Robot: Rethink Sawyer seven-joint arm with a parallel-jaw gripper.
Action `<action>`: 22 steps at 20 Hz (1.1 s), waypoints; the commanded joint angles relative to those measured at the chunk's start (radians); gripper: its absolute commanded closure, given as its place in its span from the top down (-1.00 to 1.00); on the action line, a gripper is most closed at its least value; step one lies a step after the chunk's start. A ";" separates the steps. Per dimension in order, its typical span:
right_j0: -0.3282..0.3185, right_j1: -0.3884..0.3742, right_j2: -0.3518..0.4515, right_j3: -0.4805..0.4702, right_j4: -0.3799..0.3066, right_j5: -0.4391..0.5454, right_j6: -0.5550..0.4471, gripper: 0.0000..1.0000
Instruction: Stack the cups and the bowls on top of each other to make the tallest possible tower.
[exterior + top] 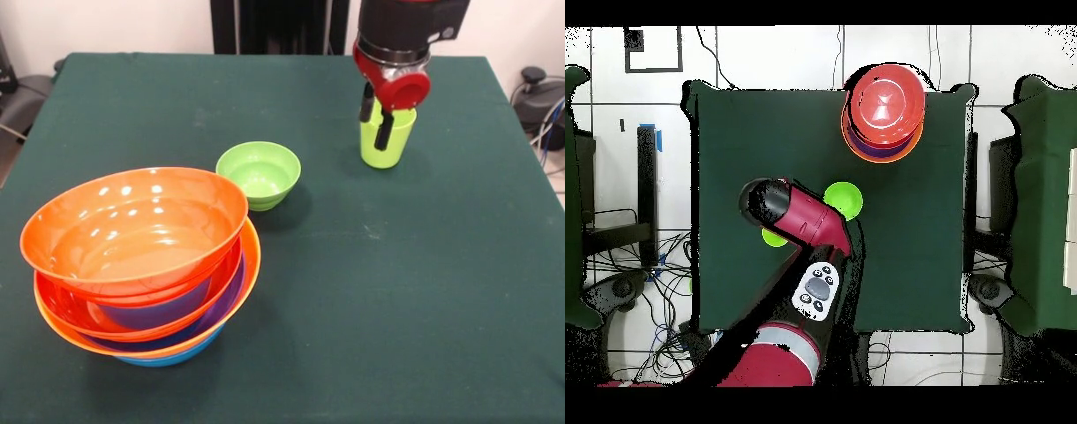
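The lime-green cup (pixel 388 146) stands upright on the green table (pixel 397 291) at the far right; in the overhead view only a sliver of the cup (pixel 773 238) shows beside the arm. My gripper (pixel 373 132) hangs right at the cup, overlapping its upper part. The tower (pixel 141 256) sits near the front left: a big orange bowl (pixel 132 221) on top, with red-orange, purple, orange and blue rims under it. The overhead view shows the tower (pixel 883 110) too. A small lime-green bowl (pixel 259 172) stands alone between tower and cup.
The arm (pixel 805 225) reaches over the table's middle in the overhead view, next to the small green bowl (pixel 845 200). Cables and black equipment (pixel 538 97) lie off the table's right edge.
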 commanded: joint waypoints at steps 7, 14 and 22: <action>0.013 0.088 0.132 0.053 0.065 -0.075 0.201 1.00; 0.086 0.050 0.050 0.031 0.060 0.051 0.259 1.00; 0.163 -0.006 -0.056 -0.015 0.031 0.225 0.320 1.00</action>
